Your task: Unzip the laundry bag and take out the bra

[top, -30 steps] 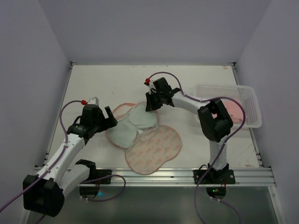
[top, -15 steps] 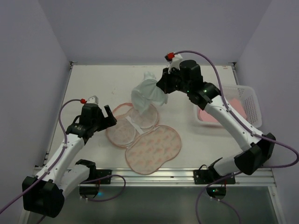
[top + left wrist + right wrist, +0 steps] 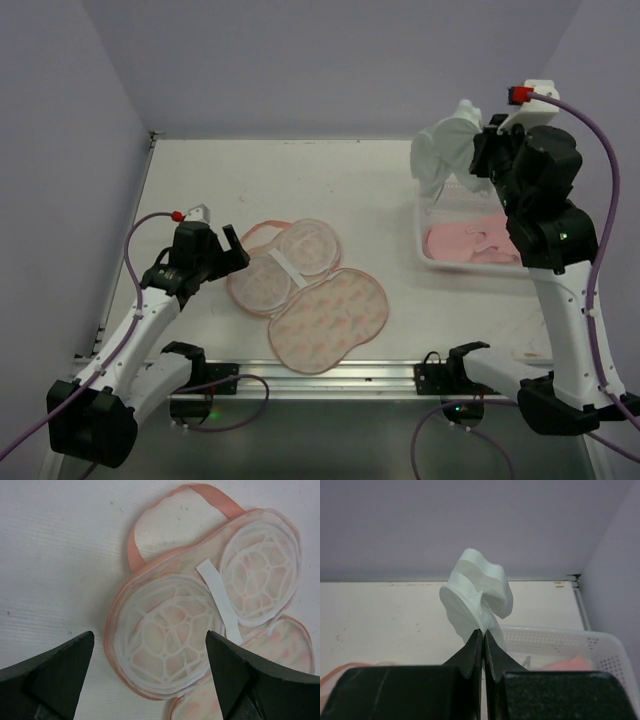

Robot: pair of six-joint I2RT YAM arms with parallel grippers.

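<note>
- Desk (image 3: 350,190): pale top. It carries the bag at centre-left and a basket at the right edge.
- Laundry bag (image 3: 335,315): unzipped and laid open flat. The printed half lies toward the near edge, the mesh-lined half beyond it. The left wrist view shows two white cage domes in the lining and no garment inside. The pink loop lies on the desk at the far side.
- White lattice basket (image 3: 421,240): a pink garment (image 3: 465,240) lies in it. The right arm hides much of it.
- Bra (image 3: 440,155): pale white, out of the bag and held high in the air, well apart from it. It seems to hang near the basket's far-left corner; I cannot tell if it is squarely over the basket.
- Right pincer (image 3: 483,632): pressed together on a thin edge of the bra, the rest bunched beyond the tips.
- Left pincer (image 3: 236,250): spread wide, holding nothing, poised just above the bag's mesh half.
- Risks, as I judge them: the removal looks done and only the set-down is left.
  - The narrow pinch could let the fabric slip.
  - A release near the corner could drape the bra over the rim or drop it on the desk.
  - A strap could snag the lattice.
</note>
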